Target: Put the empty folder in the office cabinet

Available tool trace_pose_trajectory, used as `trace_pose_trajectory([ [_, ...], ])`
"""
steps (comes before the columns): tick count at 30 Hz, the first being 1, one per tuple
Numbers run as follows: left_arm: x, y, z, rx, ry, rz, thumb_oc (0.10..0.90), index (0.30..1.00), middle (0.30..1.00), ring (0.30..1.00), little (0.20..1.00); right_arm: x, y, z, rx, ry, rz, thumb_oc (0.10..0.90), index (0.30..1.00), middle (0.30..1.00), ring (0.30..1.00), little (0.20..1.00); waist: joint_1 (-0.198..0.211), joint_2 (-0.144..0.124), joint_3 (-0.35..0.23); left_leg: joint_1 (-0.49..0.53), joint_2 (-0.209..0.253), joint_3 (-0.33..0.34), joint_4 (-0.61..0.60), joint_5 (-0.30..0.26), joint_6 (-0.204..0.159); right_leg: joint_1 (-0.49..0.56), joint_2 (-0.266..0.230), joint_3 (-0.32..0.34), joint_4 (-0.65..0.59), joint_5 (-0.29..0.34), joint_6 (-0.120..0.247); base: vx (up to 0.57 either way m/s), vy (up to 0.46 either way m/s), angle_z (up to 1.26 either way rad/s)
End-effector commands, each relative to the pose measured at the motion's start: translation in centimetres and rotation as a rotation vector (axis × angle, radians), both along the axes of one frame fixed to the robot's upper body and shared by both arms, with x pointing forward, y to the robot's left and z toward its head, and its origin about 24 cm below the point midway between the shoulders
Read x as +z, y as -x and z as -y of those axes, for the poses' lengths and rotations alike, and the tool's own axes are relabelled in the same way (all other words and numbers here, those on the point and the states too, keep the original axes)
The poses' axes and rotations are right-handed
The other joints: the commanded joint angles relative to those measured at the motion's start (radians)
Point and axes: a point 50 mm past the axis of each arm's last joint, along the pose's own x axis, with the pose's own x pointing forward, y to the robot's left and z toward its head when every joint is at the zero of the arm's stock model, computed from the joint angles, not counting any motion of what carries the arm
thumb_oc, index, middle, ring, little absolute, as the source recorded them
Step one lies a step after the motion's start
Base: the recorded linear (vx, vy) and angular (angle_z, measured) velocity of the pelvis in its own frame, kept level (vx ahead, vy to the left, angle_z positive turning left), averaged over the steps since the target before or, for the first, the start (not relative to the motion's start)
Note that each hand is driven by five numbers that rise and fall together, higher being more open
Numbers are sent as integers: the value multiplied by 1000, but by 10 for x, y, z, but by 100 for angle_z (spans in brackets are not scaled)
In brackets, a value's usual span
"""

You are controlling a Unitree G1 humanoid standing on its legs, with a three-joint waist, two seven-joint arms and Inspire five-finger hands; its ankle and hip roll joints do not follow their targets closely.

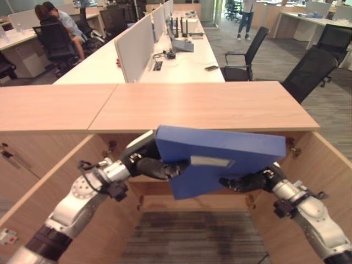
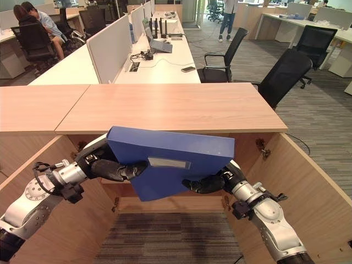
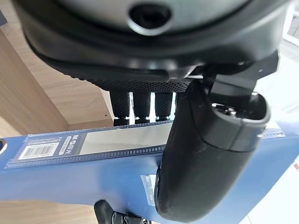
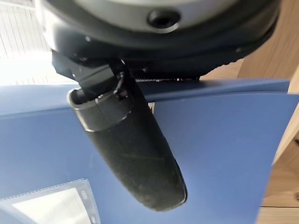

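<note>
I saw the blue folder (image 1: 220, 157) tilted, left robot hand (image 1: 157, 166) gripping it and right robot hand (image 1: 247, 181) open around it

Head pair: the left eye view and right eye view look down and forward from above onto the open cabinet (image 1: 203, 104), with desks and chairs beyond.
Shared ground: both eyes frame the blue folder (image 1: 220, 159) and both arms, slightly offset sideways.
Left wrist view: sits very close along the left hand (image 3: 205, 154), facing the folder's labelled spine.
Right wrist view: equally close, looks past the right hand (image 4: 135, 149) onto the folder's flat face.
</note>
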Motion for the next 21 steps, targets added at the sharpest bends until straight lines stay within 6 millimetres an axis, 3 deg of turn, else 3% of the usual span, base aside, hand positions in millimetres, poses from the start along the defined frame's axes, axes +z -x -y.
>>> trace_pose_trajectory([
  [1, 59, -5, 59, -302, 215, 222, 400, 300, 300, 300, 300, 59, -27, -55, 220, -251, 288, 400, 300, 300, 300, 300, -12, -34, -82, -25, 40, -47, -2, -74, -41, 47, -71, -61, 7, -99, 76, 0, 0, 0],
  [5, 55, -4, 69, -333, 283, 193, 400, 300, 300, 300, 300, 48, -25, -73, 266, -343, 227, 400, 300, 300, 300, 300, -13, -34, -81, -25, 40, -47, -2, -74, -40, 46, -71, -60, 7, -100, 74, 0, 0, 0],
  [8, 46, -4, 72, -315, 360, 143, 400, 300, 300, 300, 300, 26, -22, -84, 253, -463, 118, 400, 300, 300, 300, 300, -14, -33, -78, -24, 40, -46, -2, -75, -39, 46, -71, -58, 7, -101, 72, 0, 0, 0],
  [9, 34, -4, 70, -276, 397, 87, 565, 547, 547, 547, 547, 4, -15, -88, 235, -531, 11, 400, 300, 300, 300, 300, -15, -33, -76, -24, 40, -46, -2, -75, -38, 45, -72, -56, 7, -101, 70, 0, 0, 0],
  [10, 27, -4, 69, -254, 408, 60, 722, 782, 782, 782, 782, -5, -11, -90, 231, -535, -33, 400, 300, 300, 300, 300, -16, -33, -75, -24, 39, -46, -2, -75, -38, 45, -71, -56, 7, -101, 69, 0, 0, 0],
  [11, 19, -5, 66, -229, 421, 24, 800, 900, 900, 900, 900, -15, -7, -90, 217, -548, -84, 400, 300, 300, 300, 300, -17, -33, -75, -25, 39, -45, -2, -74, -38, 45, -71, -57, 7, -101, 68, 0, 0, 0],
  [12, -3, -6, 56, -138, 417, -55, 800, 900, 900, 900, 900, -46, 7, -88, 175, -581, -234, 400, 300, 300, 300, 300, -19, -32, -74, -26, 39, -45, -2, -73, -39, 44, -71, -56, 7, -101, 67, 0, 0, 0],
  [14, -10, -6, 52, -108, 402, -73, 800, 900, 900, 900, 900, -55, 11, -86, 157, -580, -273, 400, 300, 300, 300, 300, -19, -32, -73, -27, 39, -45, -2, -73, -40, 44, -71, -56, 7, -102, 67, 0, 0, 0],
  [15, -33, -4, 41, -31, 335, -139, 800, 900, 900, 900, 900, -77, 21, -79, 90, -594, -368, 400, 300, 300, 300, 300, -21, -30, -72, -28, 39, -46, -2, -71, -41, 43, -71, -55, 7, -101, 67, 0, 0, 0],
  [20, -58, 0, 23, 46, 221, -200, 800, 900, 900, 900, 900, -97, 31, -71, 2, -617, -446, 400, 300, 300, 300, 300, -22, -27, -71, -29, 40, -43, -2, -70, -44, 40, -71, -56, 7, -100, 68, 0, 0, 0],
  [21, -72, 4, 15, 80, 181, -248, 800, 900, 900, 900, 900, -105, 35, -68, -35, -640, -480, 400, 300, 300, 300, 300, -22, -26, -70, -29, 40, -42, -2, -70, -44, 39, -71, -53, 7, -99, 69, 0, 0, 0],
])
